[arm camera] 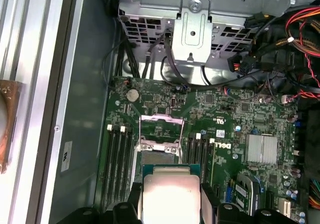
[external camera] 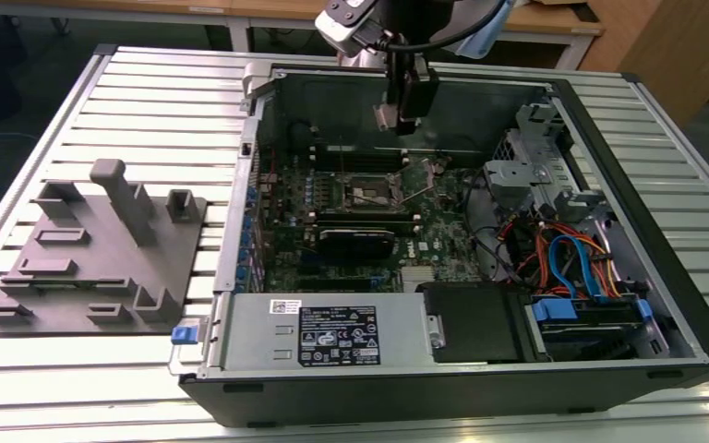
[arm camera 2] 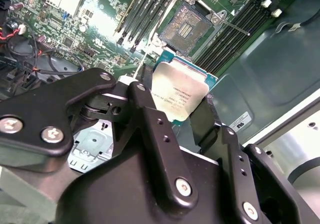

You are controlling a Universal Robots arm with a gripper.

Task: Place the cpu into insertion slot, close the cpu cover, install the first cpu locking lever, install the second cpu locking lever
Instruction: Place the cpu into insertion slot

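My gripper [external camera: 404,115] hangs over the back of the open computer case and is shut on the cpu [arm camera 2: 180,91], a flat square chip with a dull silver top. Black fingers [arm camera 2: 145,96] clamp two opposite edges of the chip, as both wrist views show. The cpu [arm camera: 170,196] floats above the green motherboard, off to one side of the insertion slot [arm camera: 159,130]. That slot [arm camera 2: 186,27] lies uncovered, its dark centre framed by a silvery rim. A silvery part of the cpu cover [arm camera: 159,146] sits at the slot's edge farthest from the chip. A thin lever rod [arm camera 2: 235,26] stands loose beside the slot [external camera: 373,191].
Memory slots [arm camera: 117,159] flank the socket on both sides. A metal drive cage [external camera: 527,166] and bundled cables [external camera: 564,254] fill the exterior view's right of the case, and a power supply [external camera: 330,332] sits at the front. A grey fixture block [external camera: 96,249] stands on the slatted table.
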